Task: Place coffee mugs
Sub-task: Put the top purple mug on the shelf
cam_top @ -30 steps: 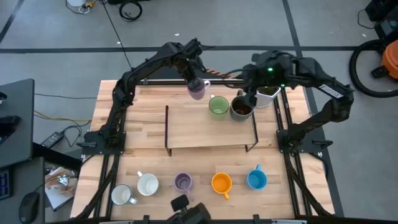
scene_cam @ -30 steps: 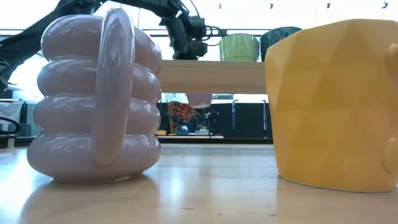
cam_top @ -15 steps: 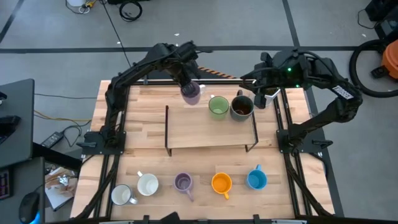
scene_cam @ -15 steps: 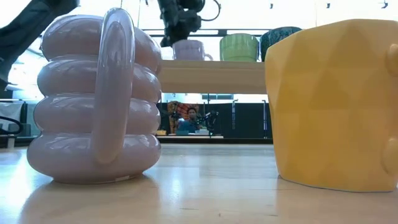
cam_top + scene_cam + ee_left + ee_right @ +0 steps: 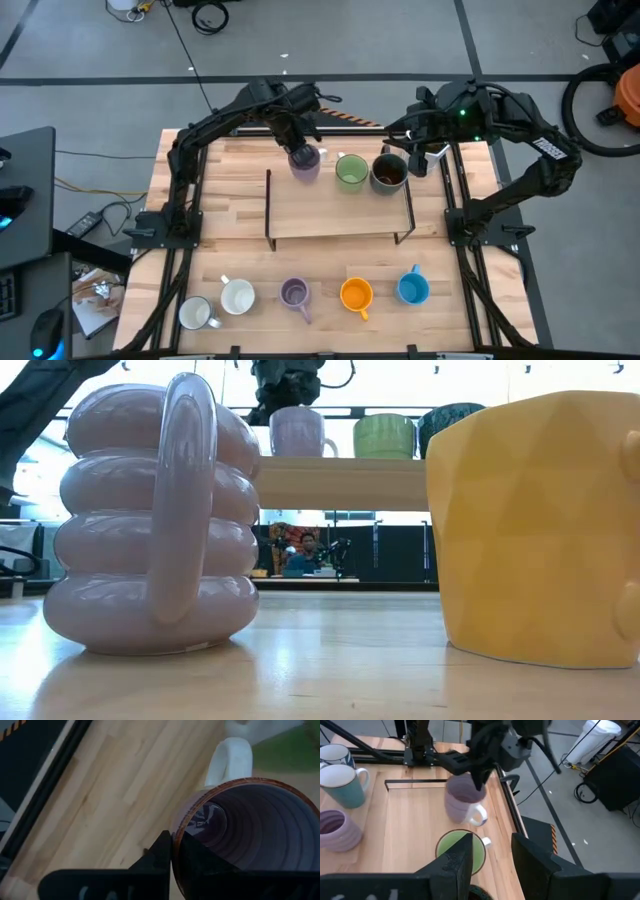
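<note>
A lilac mug [image 5: 304,160] is in my left gripper [image 5: 297,146], which is shut on it over the far left part of the raised wooden shelf [image 5: 338,208]. In the low view this mug [image 5: 297,432] stands upright with its base level with the shelf top; whether it rests there I cannot tell. A green mug [image 5: 351,171] and a dark brown mug [image 5: 388,173] stand on the shelf to its right. My right gripper [image 5: 492,842] hovers open and holding nothing, behind the brown mug at the far right. My left gripper pinches the lilac mug's rim [image 5: 173,831], about a quarter turn from the handle [image 5: 229,762]. One finger [image 5: 195,857] is inside the cup and the other finger [image 5: 159,852] outside. The fingers come steeply from above. The mug stays upright, mouth up.
Along the near edge stand two white mugs [image 5: 195,313] [image 5: 237,296], a ribbed lilac mug [image 5: 294,292], an orange mug [image 5: 356,294] and a blue mug [image 5: 412,289]. The shelf has thin dark metal legs [image 5: 268,205]. Bare shelf top lies in front of the three mugs.
My left gripper has carried the lilac mug up from behind the shelf and toward the table's near edge, over the shelf's far left part; the mug stays upright. My right gripper has drawn back a little from the brown mug toward the right edge.
</note>
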Robot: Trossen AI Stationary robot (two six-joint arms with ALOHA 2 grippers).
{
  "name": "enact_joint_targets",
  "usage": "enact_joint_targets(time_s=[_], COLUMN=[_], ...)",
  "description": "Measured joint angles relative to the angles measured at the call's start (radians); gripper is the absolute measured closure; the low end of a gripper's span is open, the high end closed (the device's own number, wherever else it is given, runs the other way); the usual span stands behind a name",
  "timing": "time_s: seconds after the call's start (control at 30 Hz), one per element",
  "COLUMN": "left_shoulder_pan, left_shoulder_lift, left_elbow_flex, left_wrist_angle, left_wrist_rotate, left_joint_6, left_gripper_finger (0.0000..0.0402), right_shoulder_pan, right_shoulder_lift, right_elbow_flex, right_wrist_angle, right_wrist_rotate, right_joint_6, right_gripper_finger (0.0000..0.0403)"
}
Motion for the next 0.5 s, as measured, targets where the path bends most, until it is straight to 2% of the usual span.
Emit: enact_joint_targets(time_s=[0.5], left_shoulder_pan=[-0.033], left_shoulder_lift=[0.030], left_elbow_flex=[0.001], left_wrist_angle=[0.003], left_wrist_rotate=[-0.015], left_joint_6=[-0.035], left_gripper_finger=[0.0378], right_shoulder_pan=[0.000], right_shoulder_lift=[0.000], right_elbow_flex=[0.000], right_wrist_angle=[0.008], right_wrist_rotate=[-0.016], right_joint_6=[0.004], right_gripper_finger=[0.0263])
